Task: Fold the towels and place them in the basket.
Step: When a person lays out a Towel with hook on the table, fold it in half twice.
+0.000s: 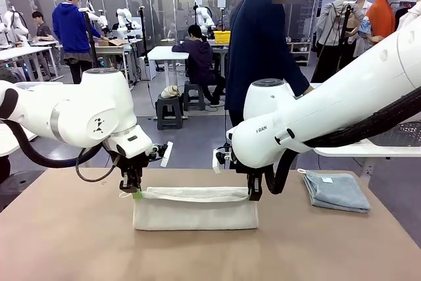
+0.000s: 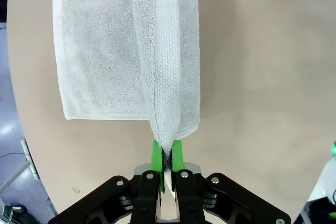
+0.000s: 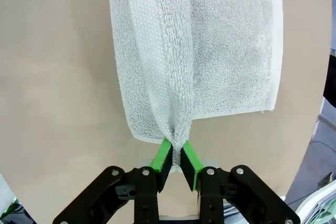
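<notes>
cream towel (image 1: 195, 212) hangs lengthwise between left claw (image 1: 136, 193) and right claw (image 1: 254, 195), each clamped on a top corner.

A person (image 1: 260, 51) in dark blue stands at the brown table's (image 1: 66, 241) far side.

Front camera faced across the table (image 1: 66, 241) toward the far side. Both wrist cameras looked down closely; all shared the towel (image 1: 195, 210).
</notes>
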Action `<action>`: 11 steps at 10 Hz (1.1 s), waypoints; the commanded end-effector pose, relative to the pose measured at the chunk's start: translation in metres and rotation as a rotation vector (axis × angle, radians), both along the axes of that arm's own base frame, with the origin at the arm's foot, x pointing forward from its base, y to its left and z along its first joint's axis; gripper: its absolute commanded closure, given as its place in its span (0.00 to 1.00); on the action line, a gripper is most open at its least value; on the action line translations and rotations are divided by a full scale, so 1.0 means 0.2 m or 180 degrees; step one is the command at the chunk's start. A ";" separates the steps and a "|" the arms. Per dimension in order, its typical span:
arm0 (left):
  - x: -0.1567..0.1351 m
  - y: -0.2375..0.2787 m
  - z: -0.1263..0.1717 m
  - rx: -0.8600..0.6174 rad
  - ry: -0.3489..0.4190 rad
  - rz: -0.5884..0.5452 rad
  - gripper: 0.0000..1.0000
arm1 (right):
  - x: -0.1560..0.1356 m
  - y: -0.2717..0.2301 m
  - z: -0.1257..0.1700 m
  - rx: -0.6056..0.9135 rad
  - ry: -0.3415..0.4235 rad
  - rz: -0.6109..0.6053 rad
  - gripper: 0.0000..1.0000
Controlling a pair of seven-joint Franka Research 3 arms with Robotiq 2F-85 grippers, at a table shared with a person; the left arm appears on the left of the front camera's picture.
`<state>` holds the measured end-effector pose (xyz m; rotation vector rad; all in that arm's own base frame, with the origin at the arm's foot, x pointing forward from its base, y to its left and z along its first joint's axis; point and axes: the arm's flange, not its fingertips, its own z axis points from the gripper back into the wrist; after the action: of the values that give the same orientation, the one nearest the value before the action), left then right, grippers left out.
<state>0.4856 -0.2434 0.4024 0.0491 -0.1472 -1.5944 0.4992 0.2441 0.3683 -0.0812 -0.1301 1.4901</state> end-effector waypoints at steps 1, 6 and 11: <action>0.00 0.00 0.00 0.0000 0.0000 0.0002 0.92 | 0.00 -0.01 0.01 0.0004 -0.0015 -0.0010 1.00; 0.22 -0.03 -0.04 0.0065 -0.0154 -0.0053 0.92 | 0.17 -0.01 -0.08 0.0007 -0.0067 -0.0050 0.88; 0.48 -0.09 -0.19 0.0230 0.0004 0.0052 0.92 | 0.39 0.01 -0.20 -0.0022 -0.0027 -0.0073 0.88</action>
<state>0.5715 -0.2552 0.3674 0.0993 -0.1317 -1.5992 0.5671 0.2414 0.3312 -0.0865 -0.1357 1.4799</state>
